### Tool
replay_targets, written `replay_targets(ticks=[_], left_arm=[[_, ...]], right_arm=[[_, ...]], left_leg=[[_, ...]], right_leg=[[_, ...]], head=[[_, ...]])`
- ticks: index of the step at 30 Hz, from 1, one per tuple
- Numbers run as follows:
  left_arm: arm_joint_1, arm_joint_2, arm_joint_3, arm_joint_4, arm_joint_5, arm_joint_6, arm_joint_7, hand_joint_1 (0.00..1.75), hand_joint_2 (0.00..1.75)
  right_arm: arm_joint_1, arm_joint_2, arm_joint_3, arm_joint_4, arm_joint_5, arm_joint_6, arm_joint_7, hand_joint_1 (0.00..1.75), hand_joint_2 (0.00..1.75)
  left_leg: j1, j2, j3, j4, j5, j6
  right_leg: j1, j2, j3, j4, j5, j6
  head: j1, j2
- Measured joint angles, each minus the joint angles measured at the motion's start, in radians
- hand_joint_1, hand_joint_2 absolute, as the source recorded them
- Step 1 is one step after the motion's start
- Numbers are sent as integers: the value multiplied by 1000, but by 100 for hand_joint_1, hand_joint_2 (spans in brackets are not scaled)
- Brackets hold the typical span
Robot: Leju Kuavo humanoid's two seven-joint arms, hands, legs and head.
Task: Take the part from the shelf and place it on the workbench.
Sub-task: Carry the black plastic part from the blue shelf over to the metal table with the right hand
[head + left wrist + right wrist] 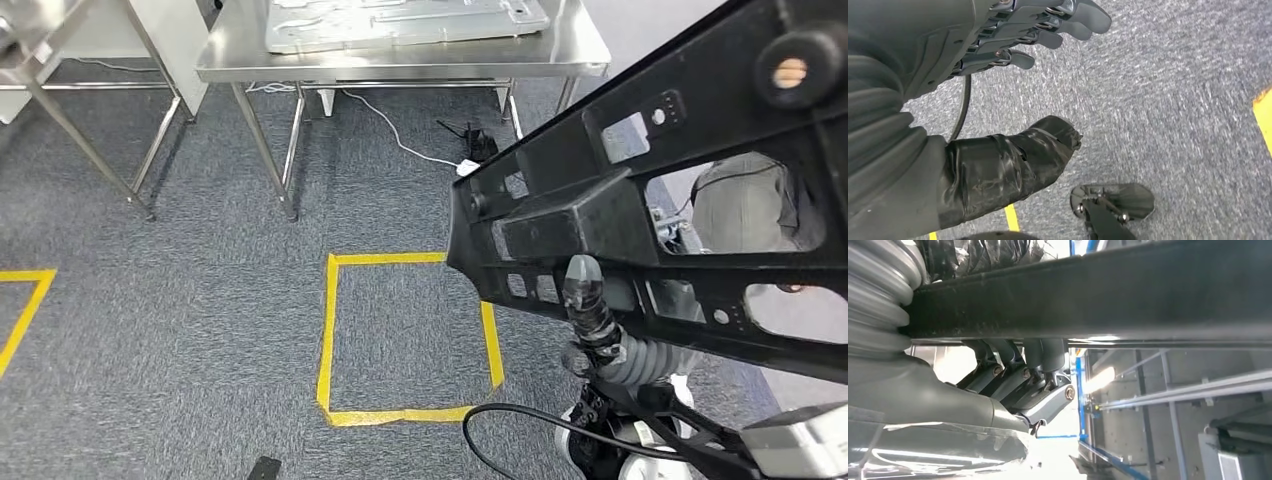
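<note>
A large black plastic part (660, 200) with cut-out windows and small holes fills the right of the head view, raised above the carpet. My right hand (592, 310) grips its lower bar from underneath. In the right wrist view the same black part (1108, 295) crosses as a dark beam with my right hand's fingers (1013, 375) curled around it. My left hand (1013, 35) hangs over the grey carpet with its fingers apart and nothing in it. A steel workbench (230, 62) stands ahead at the top, carrying a flat grey metal panel (400, 20).
A yellow tape square (330, 330) marks the carpet ahead of me, with another tape corner (30, 300) at the left. A second steel table frame (60, 110) stands at the top left. A white cable (390, 130) and a dark plug lie under the workbench.
</note>
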Motion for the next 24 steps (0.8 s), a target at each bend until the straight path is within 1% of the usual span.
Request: replay_targets(ticks=[1, 2, 3, 4, 5, 6, 7, 8, 9, 10, 11, 12, 13, 14, 16, 17, 18, 19, 20, 21, 22, 23, 24], left_arm=[[1, 0, 0, 0, 0, 0, 0, 0, 175], [1, 1, 0, 0, 0, 0, -1, 0, 175], [1, 1, 0, 0, 0, 1, -1, 0, 175], [0, 2, 0, 0, 0, 1, -1, 0, 175], [0, 1, 0, 0, 0, 0, -1, 0, 175], [-1, 1, 0, 0, -1, 0, -1, 0, 175], [0, 1, 0, 0, -1, 0, -1, 0, 175], [0, 1, 0, 0, -1, -1, -1, 0, 175], [1, 1, 0, 0, -1, -1, 0, 0, 175], [1, 1, 0, 0, -1, -1, 0, 0, 175], [2, 1, 0, 0, -1, -1, 0, 0, 175], [2, 1, 0, 0, -1, -1, 0, 0, 175], [0, 1, 0, 0, -1, -2, 0, 0, 175], [-1, 1, 0, 0, -1, -2, 0, 0, 175], [-1, 1, 0, 0, 0, -4, 0, 0, 175], [1, 1, 0, 0, 0, -4, 0, 0, 175], [3, 1, 0, 0, 0, -4, 0, 0, 175], [3, 2, 0, 0, 0, -4, 0, 0, 175], [3, 2, 0, 0, 0, -4, 0, 0, 175], [2, 1, 0, 0, 0, -4, 0, 0, 175], [3, 1, 0, 0, 0, -4, 0, 0, 175], [4, 1, 0, 0, 0, -4, 0, 0, 175], [5, 1, 0, 0, 0, -4, 0, 0, 175]], right_arm=[[0, 0, 0, 0, -1, 1, -1, 175, 175], [-1, 0, 0, 0, -2, 1, -2, 175, 175], [-1, 0, 0, 0, -3, 2, -3, 175, 175], [-2, 0, 0, 0, -5, 3, -5, 175, 175], [-2, 0, 0, 0, -7, 4, -6, 175, 175], [-1, 0, 0, 0, -10, 4, -7, 175, 175], [-1, 0, 0, 0, -12, 5, -7, 175, 175], [0, 0, 0, 0, -13, 6, -8, 175, 175], [0, 0, 0, 0, -13, 6, -9, 175, 175], [0, 0, 0, 0, -13, 7, -10, 175, 175], [0, 0, 0, 0, -14, 8, -11, 175, 175], [0, 0, 0, 0, -14, 8, -12, 175, 175], [-1, 0, 0, 0, -15, 8, -13, 175, 175], [-2, 1, 0, 0, -16, 9, -13, 175, 175], [-3, 1, 0, 0, -17, 9, -15, 175, 175], [-3, 0, 0, 0, -17, 10, -15, 175, 175], [-3, 0, 0, 0, -17, 10, -16, 175, 175], [-4, 0, 0, 0, -16, 11, -17, 175, 175], [-3, 0, 0, 0, -16, 11, -18, 175, 175], [-3, 0, 0, 0, -16, 12, -19, 175, 175], [-2, 0, 0, 0, -16, 12, -19, 175, 175], [-1, 0, 0, 0, -16, 12, -20, 175, 175], [0, 0, 0, 0, -16, 12, -20, 175, 175]], left_leg=[[1, 1, 1, 0, -2, -5], [1, 9, 0, 7, -7, -11], [1, 21, -9, 29, -18, -17], [2, 34, -28, 70, -37, -23], [4, 47, -58, 128, -60, -30], [8, 54, -96, 194, -83, -35], [11, 58, -130, 248, -96, -39], [14, 60, -151, 273, -92, -43], [16, 61, -154, 264, -71, -45], [18, 64, -135, 215, -33, -46], [19, 69, -105, 146, 6, -45], [16, 74, -74, 85, 28, -43], [12, 77, -49, 38, 38, -37], [9, 79, -37, 15, 32, -30], [8, 74, -25, 5, 15, -10], [9, 72, -16, 0, 10, -2], [9, 69, -5, -4, 6, 7], [9, 67, 7, -7, 1, 14], [8, 66, 16, -9, -5, 20], [7, 64, 24, -10, -12, 23], [5, 62, 33, -10, -20, 25], [2, 59, 44, -10, -29, 27], [0, 56, 58, -10, -40, 27]], right_leg=[[-2, -2, 5, -3, 1, -4], [-5, -4, 13, -8, 0, -9], [-8, -7, 21, -13, 0, -15], [-12, -10, 31, -17, -2, -20], [-12, -14, 37, -19, -5, -23], [-12, -18, 41, -18, -10, -26], [-12, -21, 46, -18, -14, -26], [-13, -23, 52, -18, -20, -24], [-14, -24, 59, -18, -27, -22], [-15, -25, 69, -18, -34, -18], [-17, -27, 80, -18, -42, -14], [-16, -28, 87, -18, -51, -7], [-15, -29, 92, -20, -59, 0], [-13, -31, 99, -23, -64, 6], [-11, -32, 111, -25, -64, 18], [-11, -32, 113, -13, -62, 22], [-13, -31, 101, 15, -63, 25], [-14, -30, 76, 62, -71, 26], [-13, -28, 38, 122, -85, 26], [-12, -26, -8, 186, -109, 26], [-11, -25, -51, 236, -133, 26], [-10, -23, -84, 261, -149, 25], [-10, -22, -103, 255, -147, 23]], head=[[0, 0], [-1, 0], [-5, 0], [-8, 0], [-11, 0], [-13, 0], [-13, 0], [-13, 0], [-14, 0], [-13, 0], [-14, 0], [-14, 0], [-15, 0], [-15, 0], [-12, 0], [-9, 0], [-8, 0], [-6, 0], [-4, 0], [-3, 0], [-2, 0], [-2, 0], [-2, 0]])
